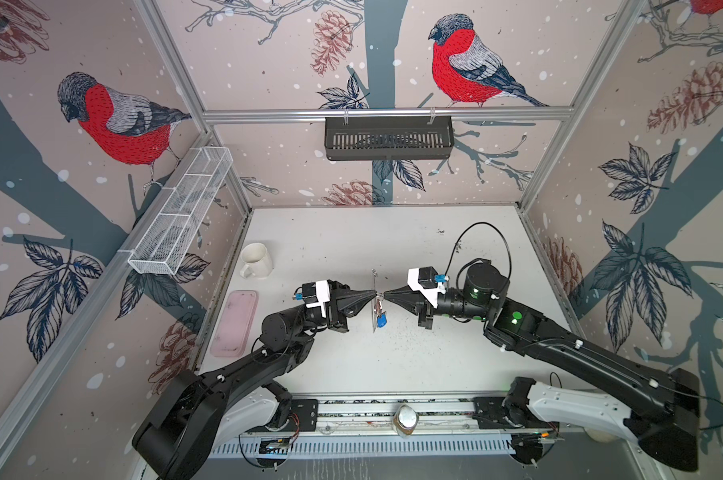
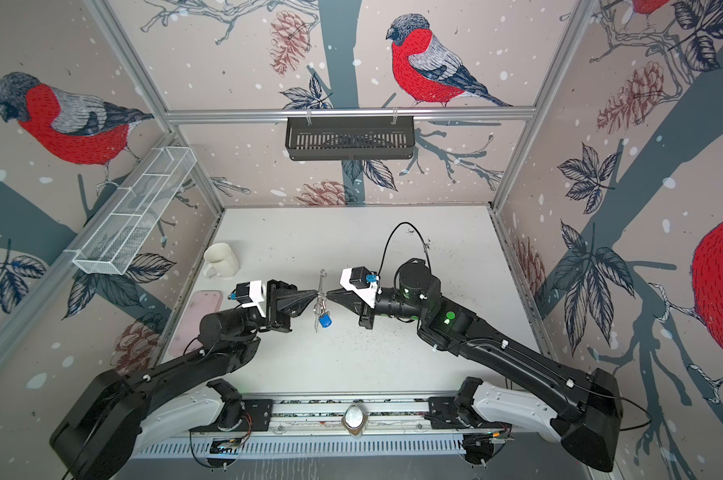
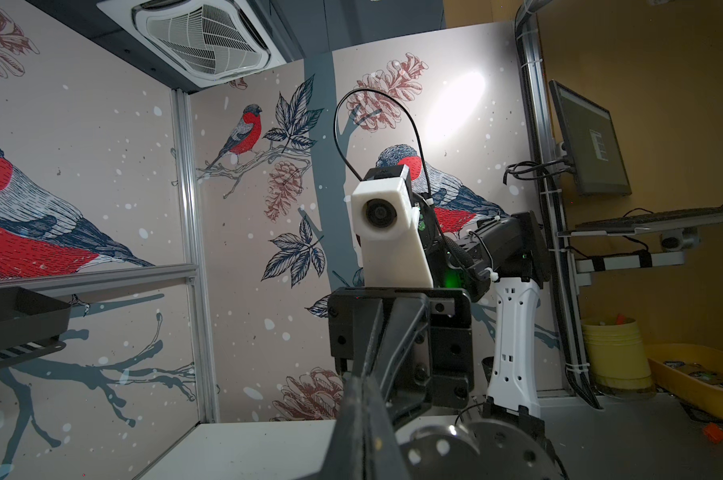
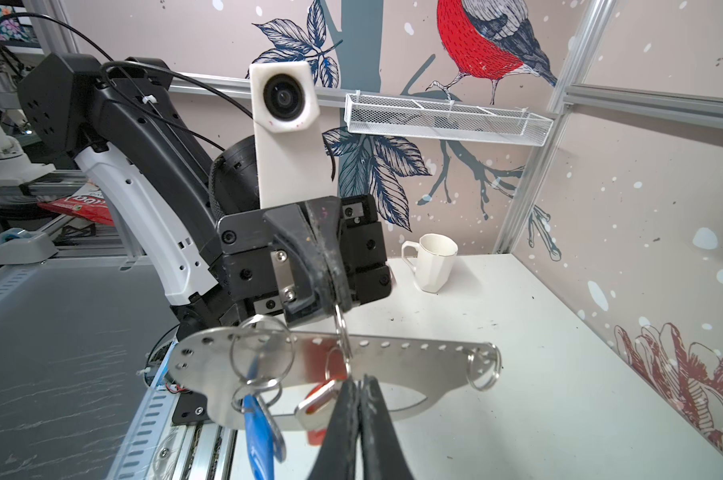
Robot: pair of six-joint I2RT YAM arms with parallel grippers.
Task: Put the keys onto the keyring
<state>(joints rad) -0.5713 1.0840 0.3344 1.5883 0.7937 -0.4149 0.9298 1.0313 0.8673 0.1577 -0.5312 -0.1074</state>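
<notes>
The keyring [image 4: 397, 363], a flat silver-grey plate with a row of holes and a long slot, hangs upright above the table. It shows edge-on in both top views [image 1: 374, 278] [image 2: 320, 279]. My left gripper [image 1: 375, 294] [image 2: 317, 294] [image 4: 334, 297] is shut on a silver loop threaded through the plate's top edge. From the opposite side, my right gripper [image 1: 385, 296] [image 2: 327, 294] [image 4: 357, 379] is shut at the small ring of the red-tagged key [image 4: 318, 405]. The blue-tagged key [image 4: 260, 432] [image 1: 381, 321] dangles from rings on the plate. In the left wrist view, my left gripper [image 3: 359, 376] hides what it grips.
A white mug [image 1: 257, 259] and a pink tray [image 1: 234, 324] lie left of the left arm. A white mesh basket [image 1: 181, 212] hangs on the left wall. A black basket [image 1: 389, 137] hangs on the back rail. A jar [image 1: 405, 419] stands on the front rail.
</notes>
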